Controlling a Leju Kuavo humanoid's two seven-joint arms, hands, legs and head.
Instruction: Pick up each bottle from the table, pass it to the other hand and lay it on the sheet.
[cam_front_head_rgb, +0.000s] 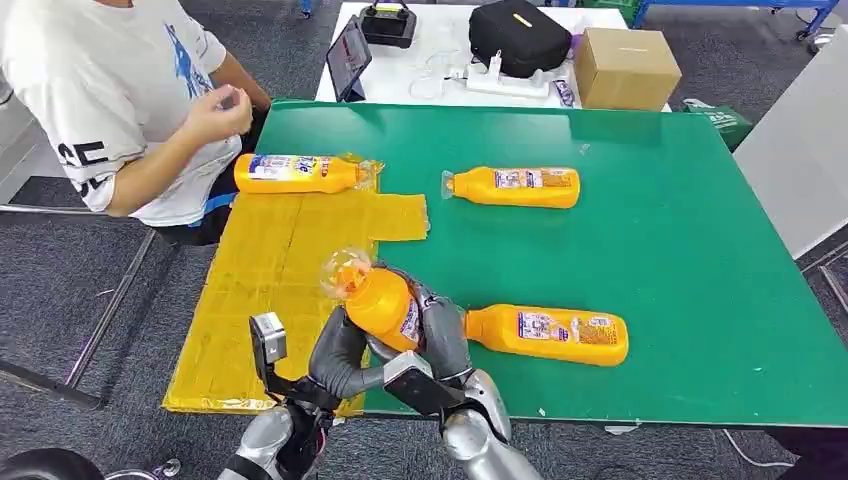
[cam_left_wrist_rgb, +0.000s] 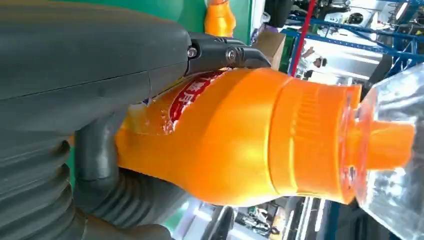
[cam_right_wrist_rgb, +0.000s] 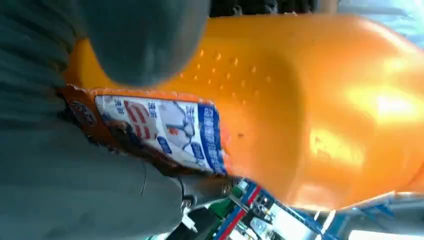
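Note:
An orange bottle (cam_front_head_rgb: 383, 301) with a clear cap is held above the table's front edge, cap pointing away from me. My left hand (cam_front_head_rgb: 340, 352) grips it from the left and below, and my right hand (cam_front_head_rgb: 441, 335) wraps its right side. The left wrist view has the bottle's (cam_left_wrist_rgb: 240, 135) neck and cap close up beside my left hand (cam_left_wrist_rgb: 75, 65). In the right wrist view its labelled body (cam_right_wrist_rgb: 310, 100) lies against my right hand (cam_right_wrist_rgb: 60, 170). The yellow sheet (cam_front_head_rgb: 270, 270) covers the table's left part, and one bottle (cam_front_head_rgb: 295, 173) lies at its far end.
Two more orange bottles lie on the green table (cam_front_head_rgb: 680, 260): one in the middle (cam_front_head_rgb: 515, 187), one near the front edge (cam_front_head_rgb: 548, 335) by my right hand. A person (cam_front_head_rgb: 120, 90) sits at the far left corner. Behind stands a white table with a black bag (cam_front_head_rgb: 520, 35) and a cardboard box (cam_front_head_rgb: 625, 66).

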